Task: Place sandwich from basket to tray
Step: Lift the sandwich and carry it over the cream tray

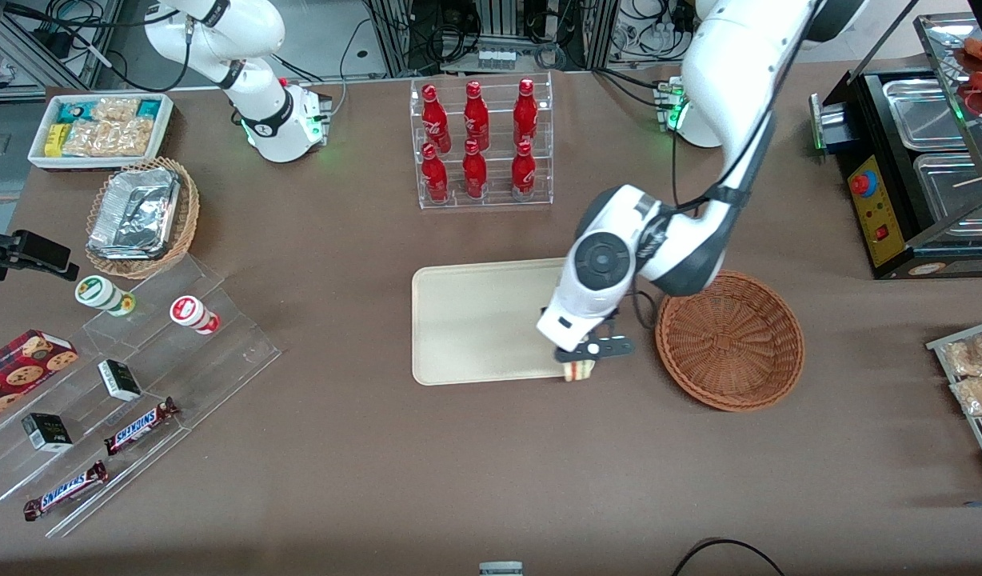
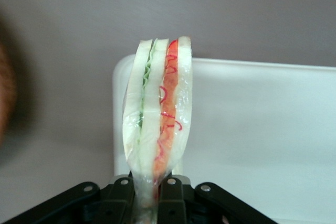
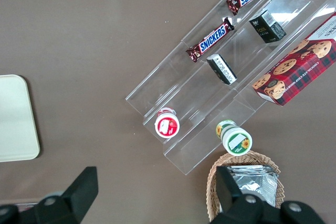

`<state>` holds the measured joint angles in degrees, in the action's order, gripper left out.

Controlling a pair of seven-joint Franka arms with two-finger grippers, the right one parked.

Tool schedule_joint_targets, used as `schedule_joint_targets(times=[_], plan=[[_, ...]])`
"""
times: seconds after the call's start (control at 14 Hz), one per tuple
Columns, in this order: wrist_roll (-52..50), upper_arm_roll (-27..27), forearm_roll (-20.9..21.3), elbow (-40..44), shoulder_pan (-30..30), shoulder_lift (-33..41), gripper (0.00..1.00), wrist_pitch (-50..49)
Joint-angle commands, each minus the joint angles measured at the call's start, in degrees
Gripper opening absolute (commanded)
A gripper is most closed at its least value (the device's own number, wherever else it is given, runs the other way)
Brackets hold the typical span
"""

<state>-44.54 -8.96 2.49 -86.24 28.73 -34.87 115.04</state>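
Sandwich [image 2: 157, 114] pinched tight, hanging right at the tray's corner

Jaws are clamped shut on the wrapped wedge's bottom edge, gripper [image 1: 580, 358] hovering over the tray [image 1: 475, 320] edge nearest the empty basket [image 1: 731, 340]. I'd slide further over the tray's middle and lower gently before opening, otherwise it could tip onto the brown surface [image 1: 379, 464].

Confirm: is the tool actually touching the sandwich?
Touching. The left wrist view shows the tool with both fingers shut on the base of the wrapped sandwich, held over the tray corner.
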Motion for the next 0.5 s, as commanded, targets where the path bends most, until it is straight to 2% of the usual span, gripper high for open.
schedule_joint_targets(times=[0.0,0.43], plan=[[-4.75,0.7,-0.12,6.6,4.04,-4.93,0.0,-0.96],[-12.31,0.87,0.23,11.01,10.29,-10.65,0.0,3.08]])
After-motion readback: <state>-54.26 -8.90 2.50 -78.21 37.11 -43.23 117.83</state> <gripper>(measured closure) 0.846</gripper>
